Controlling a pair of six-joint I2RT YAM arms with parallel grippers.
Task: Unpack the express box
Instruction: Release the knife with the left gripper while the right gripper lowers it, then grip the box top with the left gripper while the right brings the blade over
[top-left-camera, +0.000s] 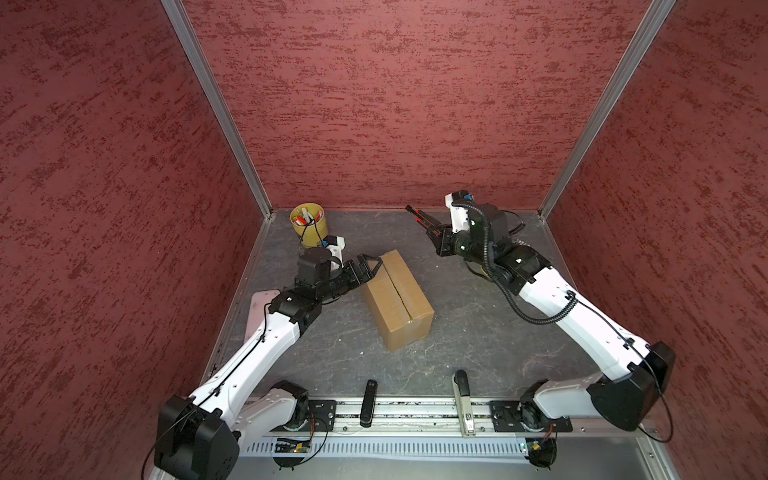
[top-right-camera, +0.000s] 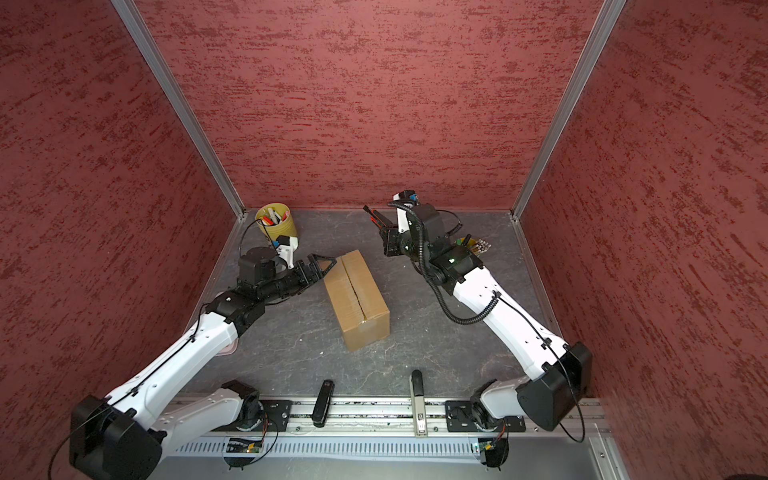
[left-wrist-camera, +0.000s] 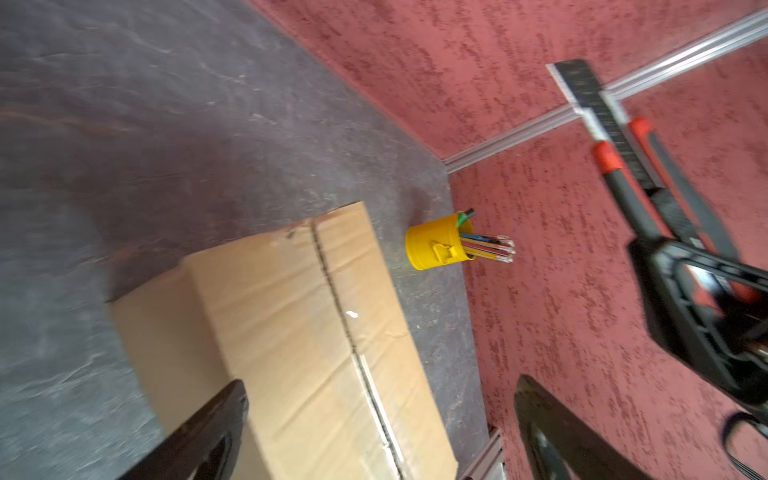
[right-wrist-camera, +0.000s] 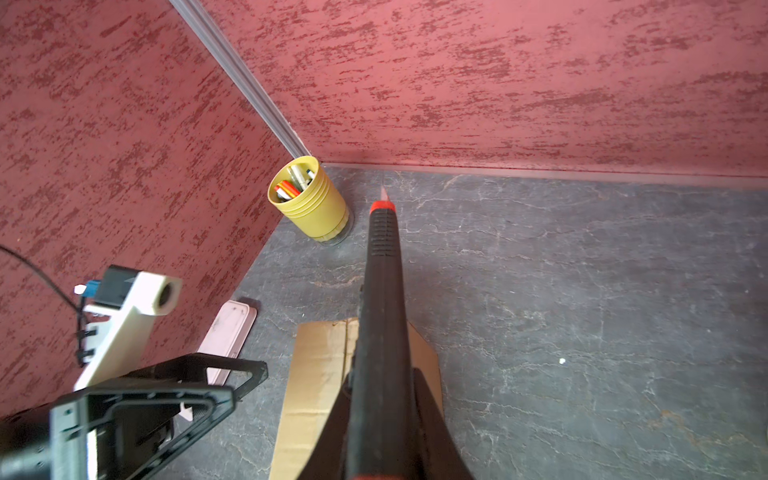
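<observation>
The express box (top-left-camera: 397, 299) (top-right-camera: 355, 299), a brown carton, lies in mid-table with its flaps flat and a dark line along the centre seam. My left gripper (top-left-camera: 369, 269) (top-right-camera: 322, 266) is open at the box's far left corner. In the left wrist view its fingers (left-wrist-camera: 199, 436) stand wide either side of the box (left-wrist-camera: 291, 332) with nothing gripped. My right gripper (top-left-camera: 432, 230) (right-wrist-camera: 382, 380) hovers beyond the box's far end, shut on a black and red utility knife (top-left-camera: 417, 216) (right-wrist-camera: 380, 291). Its blade (left-wrist-camera: 582, 87) is extended.
A yellow cup (top-left-camera: 308, 224) (right-wrist-camera: 309, 199) of pens stands in the back left corner. Another yellow cup (top-right-camera: 473, 245) (left-wrist-camera: 436, 247) of pencils sits behind the right arm. A pink tray (right-wrist-camera: 230, 332) lies under the left arm. Two tools (top-left-camera: 368, 403) rest on the front rail.
</observation>
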